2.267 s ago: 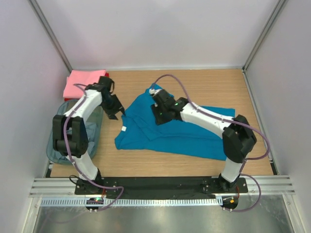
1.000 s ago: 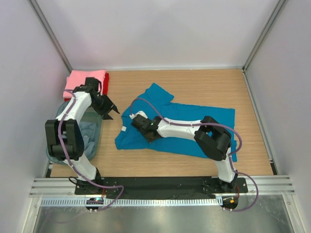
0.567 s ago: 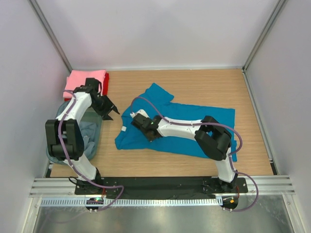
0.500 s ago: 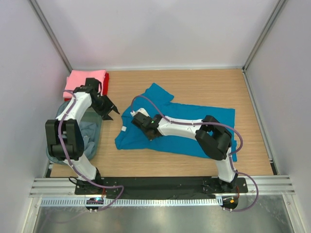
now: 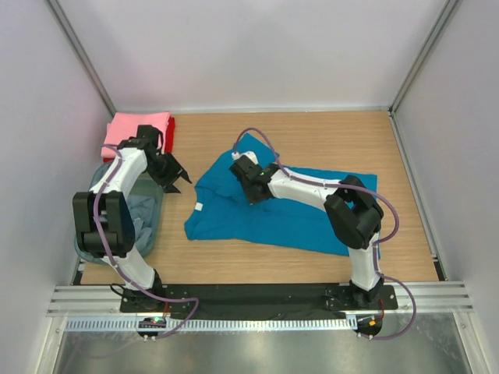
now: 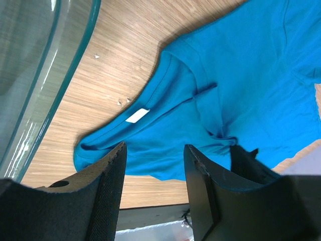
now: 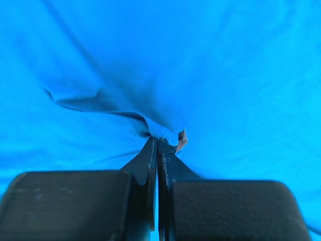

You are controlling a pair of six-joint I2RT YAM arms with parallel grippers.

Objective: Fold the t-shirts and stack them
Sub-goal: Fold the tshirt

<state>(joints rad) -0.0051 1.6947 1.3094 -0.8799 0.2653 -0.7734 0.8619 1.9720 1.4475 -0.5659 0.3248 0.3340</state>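
The teal t-shirt (image 5: 273,222) lies spread across the middle of the wooden table (image 5: 327,140), collar end to the left, where a white label (image 5: 199,206) shows just inside the neckline. Bare wood runs all round it. The band is widest on the far side up to the back wall, and there is a clear strip on the left between the collar and the translucent plastic bin (image 5: 87,241). Narrower strips lie along the right wall and the near rail. Pale grey-blue t-shirts (image 5: 144,214) sit in the bin. Beyond it, in the far left corner, a pink t-shirt (image 5: 136,128) lies folded on a red t-shirt (image 5: 169,134).

The right gripper (image 5: 253,191) stands over the shirt's upper left part, its fingers pressed together on a small ridge of teal cloth (the wrist view shows creases running into the pinch (image 7: 158,143)). The left gripper (image 5: 181,181) hangs over the bare strip beside the bin, its fingers (image 6: 113,170) roughly half apart and holding nothing. Its own camera looks down on the collar and label (image 6: 137,115).

A second ago the right gripper sat lower and further left, close to the collar. It has since travelled toward the far side with the fabric, and now partly covers the far sleeve. The left arm has kept its pose over that second.
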